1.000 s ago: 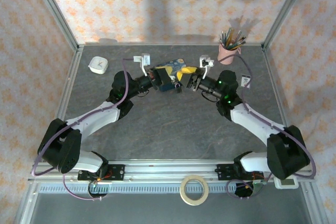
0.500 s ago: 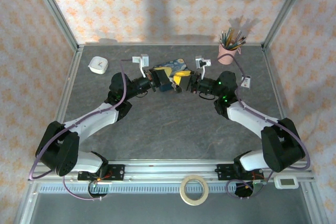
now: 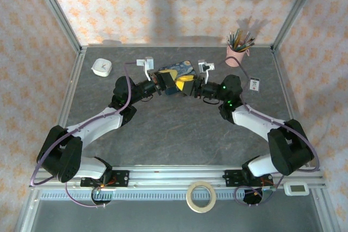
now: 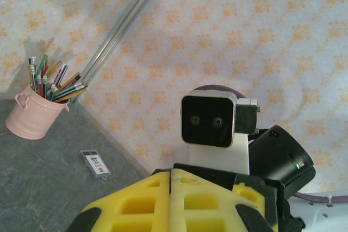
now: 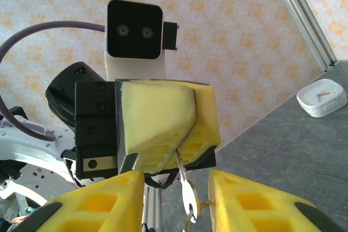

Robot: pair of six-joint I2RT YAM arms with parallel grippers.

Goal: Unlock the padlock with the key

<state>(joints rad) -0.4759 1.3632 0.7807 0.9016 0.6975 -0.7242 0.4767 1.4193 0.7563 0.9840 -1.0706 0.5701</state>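
One thin metal key (image 5: 187,191) hangs from yellow foam-padded left pincer (image 5: 182,134).

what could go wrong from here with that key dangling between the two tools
1. The key hangs from the shut left tool by its tip alone. A nudge from the open right tool, whose fingers flank it, might knock it loose.
2. Both tools crowd together well above the blue box, so closing in further could bump them together.
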